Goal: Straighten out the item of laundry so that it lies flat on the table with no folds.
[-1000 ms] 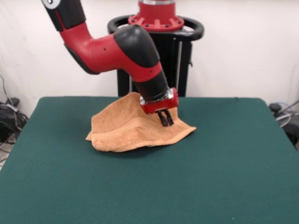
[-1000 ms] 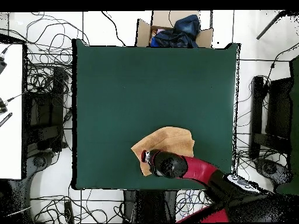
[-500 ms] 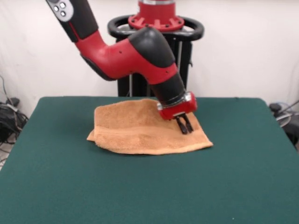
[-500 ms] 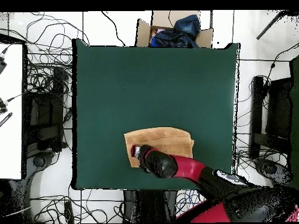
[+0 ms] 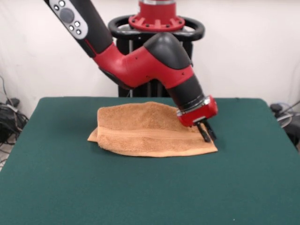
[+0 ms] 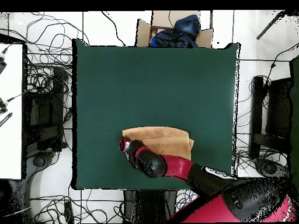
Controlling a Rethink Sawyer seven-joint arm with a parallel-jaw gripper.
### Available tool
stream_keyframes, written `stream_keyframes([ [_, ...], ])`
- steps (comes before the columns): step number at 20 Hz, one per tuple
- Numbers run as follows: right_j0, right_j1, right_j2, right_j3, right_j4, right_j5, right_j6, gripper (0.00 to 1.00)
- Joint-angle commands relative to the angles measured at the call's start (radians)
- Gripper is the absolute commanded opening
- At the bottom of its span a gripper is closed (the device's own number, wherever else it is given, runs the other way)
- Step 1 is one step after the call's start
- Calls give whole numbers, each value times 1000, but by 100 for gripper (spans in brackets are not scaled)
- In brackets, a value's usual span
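Arm (image 5: 154, 63) slants down, its tool (image 5: 206, 132) shut at the towel's (image 5: 145, 129) corner at table (image 5: 140, 187) level.

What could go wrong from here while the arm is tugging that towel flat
The towel looks doubled over, a lower layer peeking out at its far-side corner, so pulling one edge may just drag the stack across the table without opening it. The claw sits at the towel's very edge; it could slip off the cloth. Its tips are low and might snag the green table cover.
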Motion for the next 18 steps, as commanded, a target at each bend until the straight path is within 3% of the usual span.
stream_keyframes([
  [1,-11,72,109,-72,17,-46,204,0],
  [9,-3,53,108,-65,38,-41,204,0],
  [18,29,-82,74,-19,104,60,205,0],
])
